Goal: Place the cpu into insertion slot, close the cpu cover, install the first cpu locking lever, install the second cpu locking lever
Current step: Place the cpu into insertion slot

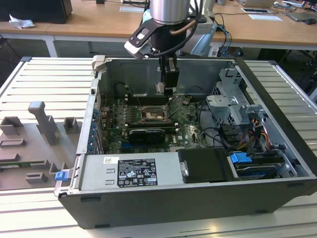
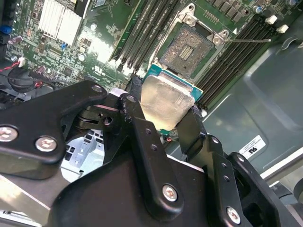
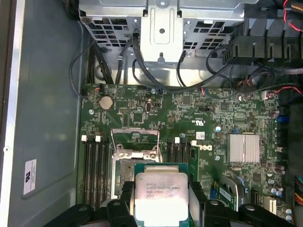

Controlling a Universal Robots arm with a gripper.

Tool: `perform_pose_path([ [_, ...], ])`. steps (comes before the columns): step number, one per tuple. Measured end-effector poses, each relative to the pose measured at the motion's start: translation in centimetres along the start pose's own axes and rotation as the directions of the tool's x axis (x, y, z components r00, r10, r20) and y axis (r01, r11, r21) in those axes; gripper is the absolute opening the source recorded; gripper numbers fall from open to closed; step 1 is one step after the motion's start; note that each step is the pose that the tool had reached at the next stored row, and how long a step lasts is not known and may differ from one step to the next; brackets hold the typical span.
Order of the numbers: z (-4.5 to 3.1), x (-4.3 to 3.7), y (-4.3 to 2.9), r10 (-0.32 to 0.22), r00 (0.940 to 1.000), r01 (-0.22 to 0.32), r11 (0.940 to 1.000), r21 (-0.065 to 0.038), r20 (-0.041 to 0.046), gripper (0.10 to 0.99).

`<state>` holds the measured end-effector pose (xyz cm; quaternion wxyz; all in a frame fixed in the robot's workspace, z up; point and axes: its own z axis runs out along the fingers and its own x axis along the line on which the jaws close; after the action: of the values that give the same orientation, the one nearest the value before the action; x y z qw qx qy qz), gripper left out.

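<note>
closest to the lens in both wrist views, the black gripper (image 2: 163, 113) (image 3: 162, 203) clamps the cpu (image 2: 165, 99) (image 3: 161, 194) by two opposite edges, silvery lid facing the camera. in the first wrist view the frame edge cuts off the chip's lower part, and the fingers (image 3: 124, 201) show only as dark tips either side of it. the green rim of the chip peeks out around the lid.

just beyond, the insertion slot (image 2: 187, 49) (image 3: 124, 166) lies uncovered with the chip held clear above it, not seated. in the first wrist view the chip hides most of the socket. the cpu cover (image 3: 136, 151) stands raised past the socket, green board visible through its window. the locking levers are hard to make out.

black memory slots (image 3: 97, 170) (image 2: 142, 28) flank the socket on the motherboard (image 3: 189, 118), with a ribbed heatsink (image 3: 244, 147) off to one side.

in the exterior view, the open computer case (image 1: 198, 198) lies on its side, a power supply (image 1: 131, 171) nearest the camera. the gripper (image 1: 167, 82) hangs inside above the socket (image 1: 151, 115), the arm cut off at the top edge. wooden desks (image 1: 99, 20) sit behind.
</note>
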<state>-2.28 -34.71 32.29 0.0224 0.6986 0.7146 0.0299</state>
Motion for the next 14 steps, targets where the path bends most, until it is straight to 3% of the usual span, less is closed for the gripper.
perform_pose_path([
  [14,0.73,-0.01,-0.05,0.017,0.9999,-0.017,0.9999,0.002,0.0011,0.541],
])
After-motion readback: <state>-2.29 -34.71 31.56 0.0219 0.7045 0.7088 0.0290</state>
